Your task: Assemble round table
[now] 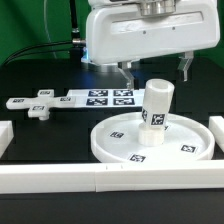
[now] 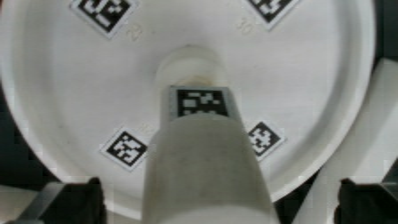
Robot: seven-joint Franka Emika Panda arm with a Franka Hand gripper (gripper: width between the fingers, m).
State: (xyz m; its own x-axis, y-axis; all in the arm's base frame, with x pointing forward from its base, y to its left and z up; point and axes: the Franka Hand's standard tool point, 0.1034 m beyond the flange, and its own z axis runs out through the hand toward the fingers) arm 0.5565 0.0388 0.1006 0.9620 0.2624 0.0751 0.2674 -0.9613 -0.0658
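Nearest, a border rail (image 1: 110, 180) lies along the tabletop (image 1: 50, 140) edge. Behind it the disc (image 1: 172, 138) lies flat, with the leg (image 1: 155, 108) standing upright on its middle. The claw (image 1: 156, 75) hangs just above the leg, its fingers (image 2: 75, 198) wide apart and holding nothing. If the claw descends off-centre, a finger may tip the leg. Farther back, the base piece (image 1: 38, 107) and the marker board (image 1: 105, 98) obstruct nothing.

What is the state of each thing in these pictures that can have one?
gripper: open, above the leg, holding nothing.
leg: upright on the disc's centre, not gripped.
disc: lying flat, rim up.
base piece: lying apart from the disc.
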